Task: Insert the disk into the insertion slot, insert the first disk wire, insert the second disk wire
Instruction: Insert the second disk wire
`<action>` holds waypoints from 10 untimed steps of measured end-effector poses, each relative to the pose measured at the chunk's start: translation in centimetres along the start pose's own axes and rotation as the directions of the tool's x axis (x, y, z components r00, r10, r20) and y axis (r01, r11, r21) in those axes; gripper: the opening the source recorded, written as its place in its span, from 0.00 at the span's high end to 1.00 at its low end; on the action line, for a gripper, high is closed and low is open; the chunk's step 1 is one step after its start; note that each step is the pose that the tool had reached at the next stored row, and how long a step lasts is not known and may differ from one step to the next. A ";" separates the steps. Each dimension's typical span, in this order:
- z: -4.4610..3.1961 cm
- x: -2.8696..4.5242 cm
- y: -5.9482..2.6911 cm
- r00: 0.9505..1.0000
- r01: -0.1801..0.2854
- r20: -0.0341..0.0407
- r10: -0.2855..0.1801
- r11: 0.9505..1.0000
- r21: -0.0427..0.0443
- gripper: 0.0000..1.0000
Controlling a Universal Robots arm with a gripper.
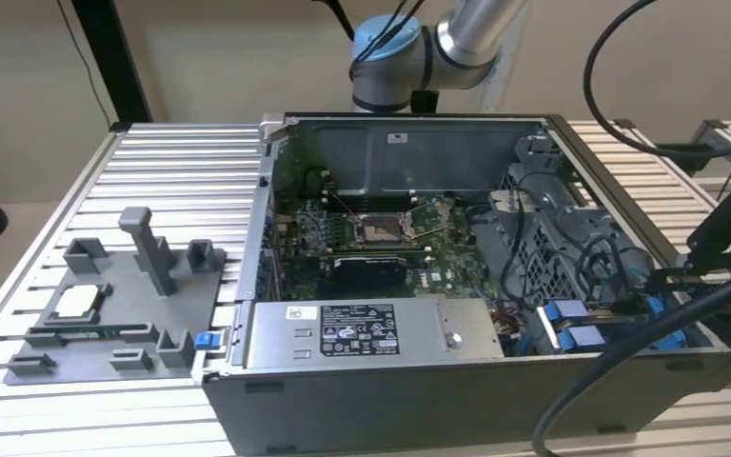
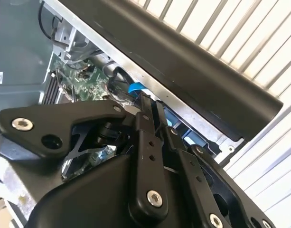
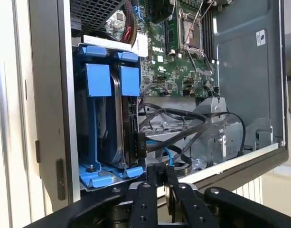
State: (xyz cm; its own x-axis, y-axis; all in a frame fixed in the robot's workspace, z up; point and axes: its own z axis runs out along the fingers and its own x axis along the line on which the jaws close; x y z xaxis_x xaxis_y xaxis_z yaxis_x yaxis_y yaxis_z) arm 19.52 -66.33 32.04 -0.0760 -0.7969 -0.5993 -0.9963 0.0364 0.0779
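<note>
Here, closest in the first wrist view, the black gripper (image 3: 160, 176) stands at the open side of the computer case (image 3: 50, 95), its fingers (image 3: 147, 183) pressed together with nothing visible between them. Just beyond them sits the disk (image 3: 128, 137) — it stands on edge in its blue carrier inside the insertion slot (image 3: 90, 123), and a black connector (image 3: 141, 145) with wires is plugged at its edge. Behind it lies the green motherboard (image 3: 178, 57). In the exterior view the gripper (image 1: 670, 281) is at the case's corner on the exterior view's right, beside the blue carrier tabs (image 1: 571, 324). Further left on the desk (image 1: 175, 162) rests a grey fixture tray (image 1: 125, 305).
</note>
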 end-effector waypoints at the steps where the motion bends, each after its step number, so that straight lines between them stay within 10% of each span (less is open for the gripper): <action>1: 0.00 0.00 0.01 1.000 0.000 0.003 0.000 1.000 0.000 1.00; 10: -1.52 -1.19 1.34 1.000 0.000 0.006 0.000 1.000 0.000 1.00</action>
State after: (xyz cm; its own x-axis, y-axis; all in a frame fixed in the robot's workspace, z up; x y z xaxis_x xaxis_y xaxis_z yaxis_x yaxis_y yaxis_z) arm 18.33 -66.25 34.07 -0.0763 -0.7933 -0.6040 -0.9963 0.0366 0.0778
